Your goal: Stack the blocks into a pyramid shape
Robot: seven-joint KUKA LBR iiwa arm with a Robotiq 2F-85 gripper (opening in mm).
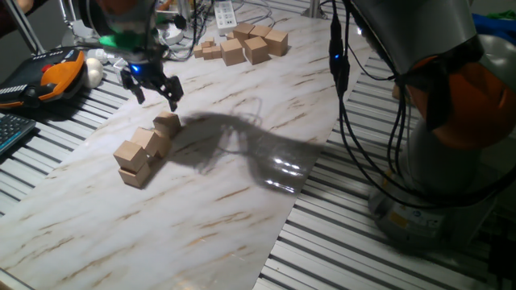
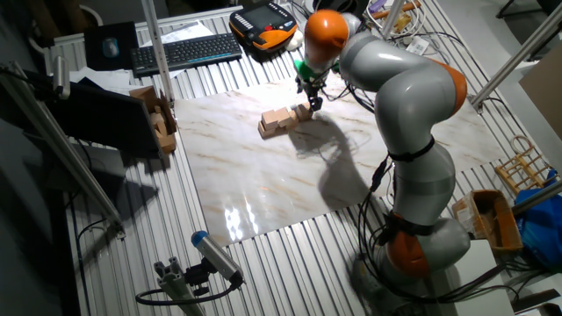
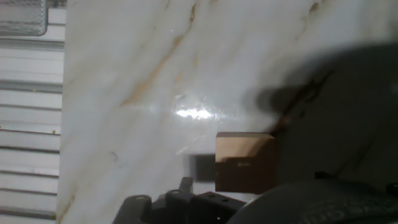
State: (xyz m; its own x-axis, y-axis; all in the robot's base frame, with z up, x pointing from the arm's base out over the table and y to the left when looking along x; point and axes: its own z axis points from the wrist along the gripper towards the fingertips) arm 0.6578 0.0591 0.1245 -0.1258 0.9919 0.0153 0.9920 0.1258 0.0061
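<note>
While your gripper (image 1: 152,90) hangs just above the pyramid shape (image 1: 146,150) with jaws spread and holding nothing, you see plain tan wooden cubes heaped in steps near the marble-patterned worktop's (image 1: 210,209) left side. More loose blocks (image 1: 246,43) lie at its far edge; a keyboard (image 2: 186,51) sits beyond on the slatted table.

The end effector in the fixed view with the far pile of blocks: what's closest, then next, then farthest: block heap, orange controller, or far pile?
From the end effector:
1. Block heap, just below it.
2. Orange controller, at the image's left edge.
3. Far pile, at the board's far end.
</note>
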